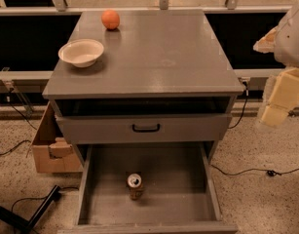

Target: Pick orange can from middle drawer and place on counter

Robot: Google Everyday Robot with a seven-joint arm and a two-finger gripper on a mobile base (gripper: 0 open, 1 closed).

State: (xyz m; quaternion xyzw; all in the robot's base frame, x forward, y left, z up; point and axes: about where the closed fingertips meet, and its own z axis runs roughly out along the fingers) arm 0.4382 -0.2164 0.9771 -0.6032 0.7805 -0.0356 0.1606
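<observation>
The orange can (135, 185) stands upright on the floor of the open middle drawer (188, 199), near its front and a little left of centre, silver top and pull tab facing up. The counter (158, 52) is the flat grey top of the cabinet above it. My gripper (278, 104) is a cream-coloured part at the right edge of the camera view. It hangs beside the cabinet's right side well above counter height, well above and to the right of the can and touching nothing.
A round orange ball (110, 19) and a white bowl (81, 52) sit on the counter's left side. A drawer front with a black handle (146, 127) is above the open drawer. A cardboard box (49, 147) stands left of the cabinet. Cables lie on the floor.
</observation>
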